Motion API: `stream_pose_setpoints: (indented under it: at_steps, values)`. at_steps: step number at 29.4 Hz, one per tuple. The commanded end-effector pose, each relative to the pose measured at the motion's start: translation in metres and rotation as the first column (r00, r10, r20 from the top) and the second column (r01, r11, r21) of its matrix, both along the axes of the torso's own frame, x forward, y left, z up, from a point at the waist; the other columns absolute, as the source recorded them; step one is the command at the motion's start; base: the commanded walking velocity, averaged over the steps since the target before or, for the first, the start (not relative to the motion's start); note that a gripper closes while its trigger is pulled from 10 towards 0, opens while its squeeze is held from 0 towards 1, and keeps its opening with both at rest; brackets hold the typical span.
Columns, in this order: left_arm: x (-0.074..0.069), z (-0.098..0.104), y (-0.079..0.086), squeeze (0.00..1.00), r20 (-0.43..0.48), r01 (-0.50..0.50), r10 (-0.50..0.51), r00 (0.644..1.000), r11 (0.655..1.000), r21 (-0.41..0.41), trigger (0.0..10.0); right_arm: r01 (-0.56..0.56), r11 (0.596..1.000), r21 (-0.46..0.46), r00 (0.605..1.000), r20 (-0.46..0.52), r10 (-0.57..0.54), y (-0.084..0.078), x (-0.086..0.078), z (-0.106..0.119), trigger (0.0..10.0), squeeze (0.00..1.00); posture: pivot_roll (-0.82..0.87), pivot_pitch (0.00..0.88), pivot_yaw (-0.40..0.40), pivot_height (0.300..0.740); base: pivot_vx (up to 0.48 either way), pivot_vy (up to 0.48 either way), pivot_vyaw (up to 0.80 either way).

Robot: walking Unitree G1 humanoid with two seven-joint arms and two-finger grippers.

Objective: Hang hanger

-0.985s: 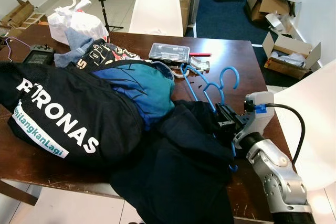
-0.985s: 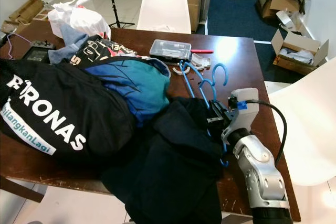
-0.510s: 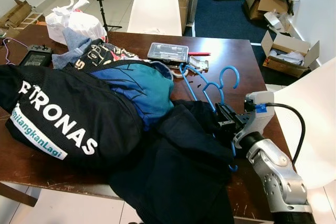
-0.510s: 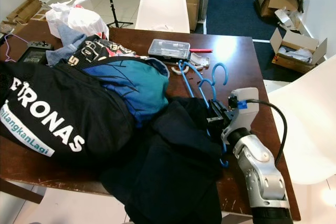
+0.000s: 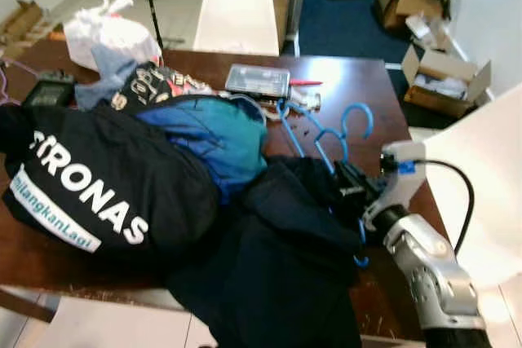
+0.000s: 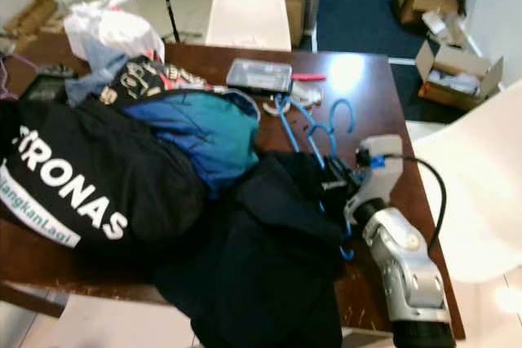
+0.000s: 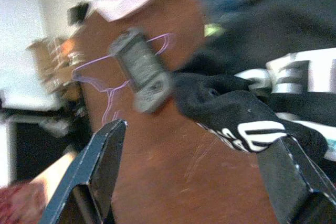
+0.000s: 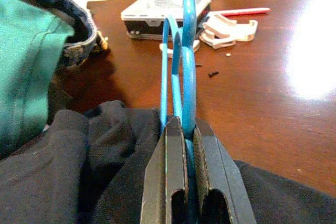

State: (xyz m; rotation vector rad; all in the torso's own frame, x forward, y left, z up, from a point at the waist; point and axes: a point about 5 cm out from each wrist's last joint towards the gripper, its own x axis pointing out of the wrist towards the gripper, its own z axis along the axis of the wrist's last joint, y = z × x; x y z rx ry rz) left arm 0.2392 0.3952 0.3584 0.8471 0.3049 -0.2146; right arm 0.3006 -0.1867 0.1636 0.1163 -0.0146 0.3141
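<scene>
right end effector [image 5: 349, 191]: clamped on blue hanger [image 5: 326, 138] | hanger: partly inside the dark garment [image 5: 277, 266] at the bench [image 5: 359, 87] right side, hooks toward clear box [image 5: 257, 81] | left end effector [image 7: 194, 182]: fingers apart above the bench near black petronas shirt [image 5: 98, 185]
</scene>
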Motion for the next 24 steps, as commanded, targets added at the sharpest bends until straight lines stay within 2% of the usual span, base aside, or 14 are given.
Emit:
stream_pose_setpoints:
  at_steps: [1,2,7,9,11,12,13,14,15,16,17,21,22,24]
  values:
    - [-0.009,0.002,-0.001,1.00,-0.073,0.033,-0.029,0.997,0.998,0.054,10.0,0.012,1.000,0.000,0.993,-0.121,-0.012,-0.002,-0.004,-0.026,10.0,0.00,0.07,0.182,0.035,0.740,0.000,0.000,0.00]
    - [-0.013,-0.010,0.003,1.00,-0.176,0.035,-0.010,0.984,0.990,0.139,10.0,0.012,1.000,0.001,0.993,-0.121,-0.012,-0.002,-0.004,-0.026,10.0,0.00,0.07,0.179,0.034,0.740,0.000,0.000,0.00]
    - [-0.016,-0.019,0.009,1.00,-0.239,-0.002,0.052,0.970,0.979,0.204,10.0,0.013,1.000,0.002,0.992,-0.122,-0.012,-0.002,-0.004,-0.026,10.0,0.00,0.07,0.179,0.034,0.740,0.000,0.000,0.00]
    - [-0.015,-0.013,0.004,1.00,-0.202,0.016,0.017,0.979,0.987,0.161,10.0,0.012,1.000,0.002,0.992,-0.123,-0.012,-0.003,-0.004,-0.026,10.0,0.00,0.06,0.176,0.030,0.740,0.000,0.000,0.00]
    - [-0.018,0.014,-0.027,1.00,-0.039,0.215,-0.216,0.976,0.976,-0.012,10.0,0.011,1.000,0.008,0.992,-0.128,-0.010,-0.004,-0.003,-0.027,10.0,0.00,0.07,0.172,0.029,0.740,0.000,0.000,0.00]
    - [-0.018,0.014,-0.027,1.00,-0.039,0.215,-0.216,0.976,0.976,-0.012,10.0,0.011,1.000,0.008,0.992,-0.128,-0.010,-0.004,-0.003,-0.027,10.0,0.00,0.07,0.172,0.029,0.740,0.000,0.000,0.00]
    - [-0.026,0.028,-0.044,1.00,0.053,0.376,-0.373,0.927,0.920,-0.106,10.0,0.010,1.000,0.010,0.992,-0.130,-0.009,-0.004,-0.003,-0.027,10.0,0.00,0.07,0.172,0.029,0.740,0.000,0.000,0.00]
    - [-0.026,0.028,-0.044,1.00,0.053,0.376,-0.373,0.927,0.920,-0.106,10.0,0.010,1.000,0.010,0.992,-0.130,-0.009,-0.004,-0.003,-0.027,10.0,0.00,0.07,0.172,0.029,0.740,0.000,0.000,0.00]
    - [-0.033,0.035,-0.052,1.00,0.111,0.479,-0.467,0.878,0.866,-0.146,10.0,0.010,1.000,0.013,0.991,-0.131,-0.009,-0.004,-0.003,-0.028,10.0,0.00,0.07,0.166,0.032,0.740,0.000,0.000,0.00]
    - [-0.033,0.035,-0.052,1.00,0.111,0.479,-0.467,0.878,0.866,-0.146,10.0,0.010,1.000,0.013,0.991,-0.131,-0.009,-0.004,-0.003,-0.028,10.0,0.00,0.07,0.166,0.032,0.740,0.000,0.000,0.00]
    - [-0.039,0.043,-0.055,1.00,0.195,0.549,-0.517,0.834,0.815,-0.187,10.0,0.010,1.000,0.016,0.991,-0.132,-0.008,-0.004,-0.003,-0.028,10.0,0.00,0.07,0.161,0.031,0.740,0.000,0.000,0.00]
    - [-0.039,0.049,-0.052,1.00,0.281,0.565,-0.508,0.814,0.805,-0.181,10.0,0.010,1.000,0.017,0.991,-0.133,-0.008,-0.004,-0.003,-0.029,10.0,0.00,0.07,0.158,0.031,0.740,0.000,0.000,0.00]
    - [-0.027,0.053,-0.042,0.00,0.379,0.483,-0.393,0.838,0.857,-0.180,10.0,0.011,1.000,0.018,0.991,-0.135,-0.008,-0.004,-0.002,-0.029,10.0,0.00,0.07,0.156,0.029,0.740,0.000,0.000,0.00]
    - [-0.015,0.054,-0.032,0.00,0.443,0.391,-0.272,0.854,0.898,-0.202,10.0,0.011,1.000,0.018,0.991,-0.136,-0.008,-0.004,-0.002,-0.029,10.0,0.00,0.06,0.153,0.028,0.740,0.000,0.000,0.00]
